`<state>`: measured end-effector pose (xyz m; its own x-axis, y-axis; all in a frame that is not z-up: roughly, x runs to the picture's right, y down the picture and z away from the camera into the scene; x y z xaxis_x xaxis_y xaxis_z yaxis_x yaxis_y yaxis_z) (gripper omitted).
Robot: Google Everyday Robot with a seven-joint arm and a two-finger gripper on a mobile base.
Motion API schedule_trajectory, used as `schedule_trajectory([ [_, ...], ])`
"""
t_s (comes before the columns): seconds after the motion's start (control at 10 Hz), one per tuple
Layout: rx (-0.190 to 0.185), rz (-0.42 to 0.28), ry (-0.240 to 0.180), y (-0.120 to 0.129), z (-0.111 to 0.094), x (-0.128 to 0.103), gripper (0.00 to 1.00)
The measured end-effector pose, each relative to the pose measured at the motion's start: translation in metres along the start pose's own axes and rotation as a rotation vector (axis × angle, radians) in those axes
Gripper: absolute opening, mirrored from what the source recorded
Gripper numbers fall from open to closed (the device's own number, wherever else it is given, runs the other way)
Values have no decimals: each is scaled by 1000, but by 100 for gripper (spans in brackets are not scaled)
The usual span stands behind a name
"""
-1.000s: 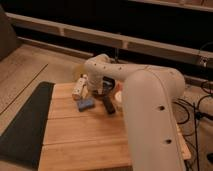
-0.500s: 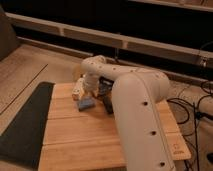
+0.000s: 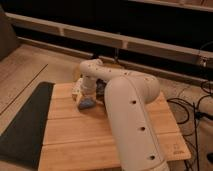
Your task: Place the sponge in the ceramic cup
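End effector [image 3: 89, 94] low, right over the sponge [image 3: 86, 104], which lies on the table [image 3: 70, 137] just beside the bottle [image 3: 76, 89]. Grip state: you cannot tell. Cup hidden, probably behind the arm. Confirm hold; lift straight, clear of the bottle.

gripper [image 3: 88, 98] at the sponge [image 3: 86, 104], partly masked by the arm [image 3: 127, 115], pale bottle [image 3: 77, 90] half hidden behind it, arm cut off by the bottom edge

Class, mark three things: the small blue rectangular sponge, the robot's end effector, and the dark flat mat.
small blue rectangular sponge [image 3: 86, 104]: camera view, its blue upper face.
end effector [image 3: 88, 98]: camera view, its tip, directly over the sponge.
dark flat mat [image 3: 25, 125]: camera view, its middle, left of the wooden tabletop [image 3: 75, 136].
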<state>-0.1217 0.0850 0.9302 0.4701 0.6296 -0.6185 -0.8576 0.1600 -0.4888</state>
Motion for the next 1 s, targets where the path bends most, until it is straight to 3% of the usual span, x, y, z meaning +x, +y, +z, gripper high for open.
schedule_trajectory([
  [0.3, 22, 2, 27, -8, 5, -2, 36],
  [0.5, 34, -6, 22, -8, 5, -8, 20],
  [1.0, 47, -28, -16, -3, -6, -21, 19],
])
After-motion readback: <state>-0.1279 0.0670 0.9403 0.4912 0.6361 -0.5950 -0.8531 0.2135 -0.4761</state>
